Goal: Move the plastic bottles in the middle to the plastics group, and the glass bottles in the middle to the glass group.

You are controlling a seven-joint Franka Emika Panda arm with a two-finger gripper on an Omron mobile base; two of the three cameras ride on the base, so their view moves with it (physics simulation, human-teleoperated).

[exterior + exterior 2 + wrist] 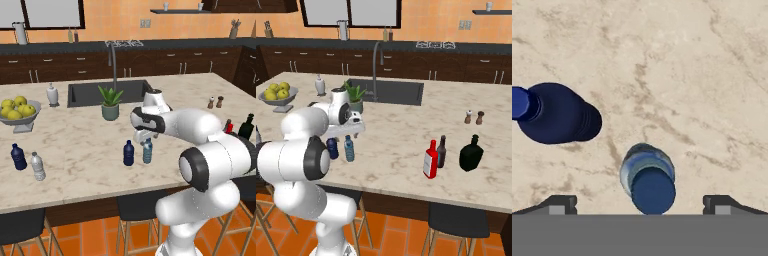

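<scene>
Two small plastic bottles stand mid-counter: a navy one (129, 153) (332, 148) (557, 112) and a pale teal one (147, 151) (349, 148) (648, 182). My gripper (145, 135) (353, 131) (640, 206) hangs open just above the teal bottle, whose cap lies between the two fingertips (562, 204) in the hand view. The plastics group, a navy bottle (18, 156) and a clear one (37, 166), is at the counter's left. At the right stand the red glass bottle (430, 159) (229, 126) and the dark green-black bottle (471, 153) (246, 126).
A dark brown bottle (441, 151) stands right behind the red one. Salt and pepper shakers (474, 117) are farther back. A potted plant (110, 104), the sink (90, 92), a soap dispenser (52, 95) and a fruit bowl (20, 112) line the far side.
</scene>
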